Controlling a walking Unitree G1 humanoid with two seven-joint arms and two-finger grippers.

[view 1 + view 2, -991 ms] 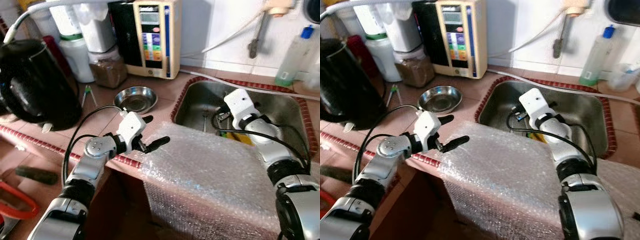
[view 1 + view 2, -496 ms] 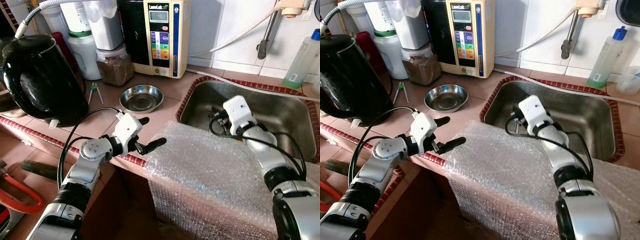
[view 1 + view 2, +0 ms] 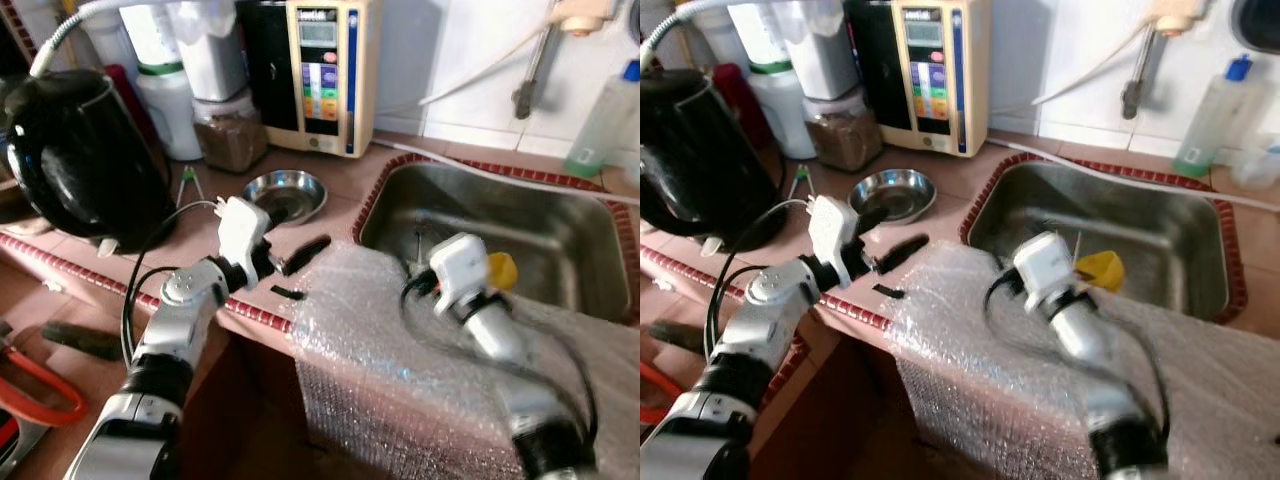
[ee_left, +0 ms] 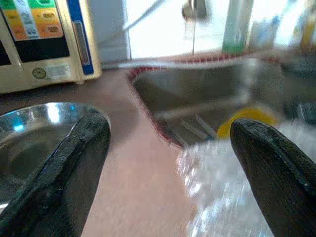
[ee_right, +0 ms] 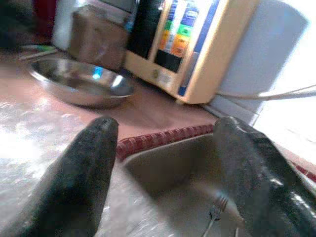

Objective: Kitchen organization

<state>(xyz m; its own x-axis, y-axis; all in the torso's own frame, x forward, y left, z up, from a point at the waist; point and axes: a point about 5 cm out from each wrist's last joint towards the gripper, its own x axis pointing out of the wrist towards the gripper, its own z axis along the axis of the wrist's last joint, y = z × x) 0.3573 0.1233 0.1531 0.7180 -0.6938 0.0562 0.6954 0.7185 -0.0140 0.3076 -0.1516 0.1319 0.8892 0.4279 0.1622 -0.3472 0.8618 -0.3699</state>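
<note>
Head-camera views, one moment at a tiled kitchen surface [image 3: 330, 190]. The left arm reached forward from 7 o'clock, bent at the elbow, its wrist raised over the surface edge; the left gripper [image 3: 297, 272] had its two black fingers spread wide, one finger pointing toward 2 o'clock near the steel bowl [image 3: 283, 193], the other higher, over the bowl. The left wrist view showed the same wide spread, with the bowl behind one finger and the sink [image 4: 207, 98] between the two, nothing held. The right arm rose from 5 o'clock across a sheet of bubble wrap [image 3: 400, 370] draped over the front edge of the surface, its white wrist housing lying at the near rim of the sink and turned toward 10 o'clock. The right gripper [image 5: 163, 148] was open in its wrist view, fingers well apart and empty, aimed over the sink's corner toward the bowl and the water ioniser [image 5: 197, 44]. A yellow object [image 3: 500, 270] lay in the sink basin just beside the right wrist; a fork [image 5: 215, 217] lay on the sink floor. At 10 o'clock stood a black kettle [image 3: 75, 150], with jars [image 3: 225, 130] behind it. A translucent bottle [image 3: 1205, 115] stood at 2 o'clock by the wall.
</note>
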